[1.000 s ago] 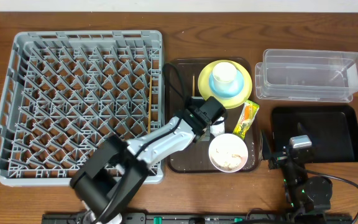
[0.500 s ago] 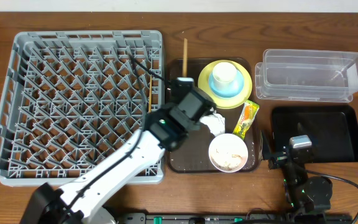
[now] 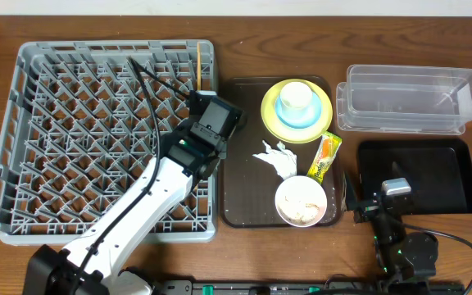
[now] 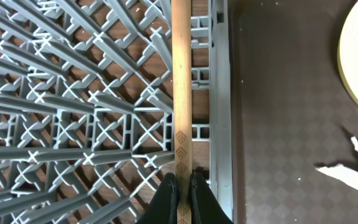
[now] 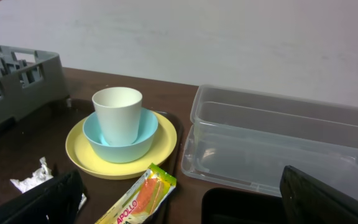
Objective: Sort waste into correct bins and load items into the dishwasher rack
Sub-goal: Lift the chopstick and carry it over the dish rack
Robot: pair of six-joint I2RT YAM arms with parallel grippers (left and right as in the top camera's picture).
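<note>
Wooden table (image 3: pixel 285 41), snack wrapper (image 5: pixel 140 198) reading "APOLL"

The large square grey plastic rack (image 3: pixel 97 47) looks matt. The thin wooden chopstick (image 4: pixel 181 93) is smooth, pale and fine-grained, with small stamped marks. The big brown serving tray (image 4: pixel 278 93) has a dull, finely pebbled finish. The clear rectangular plastic tub (image 3: pixel 408 75) is shiny, the shallow black rectangular tray (image 3: pixel 433 172) glossy, and the crumpled white tissue (image 3: pixel 279 157) soft paper.
</note>
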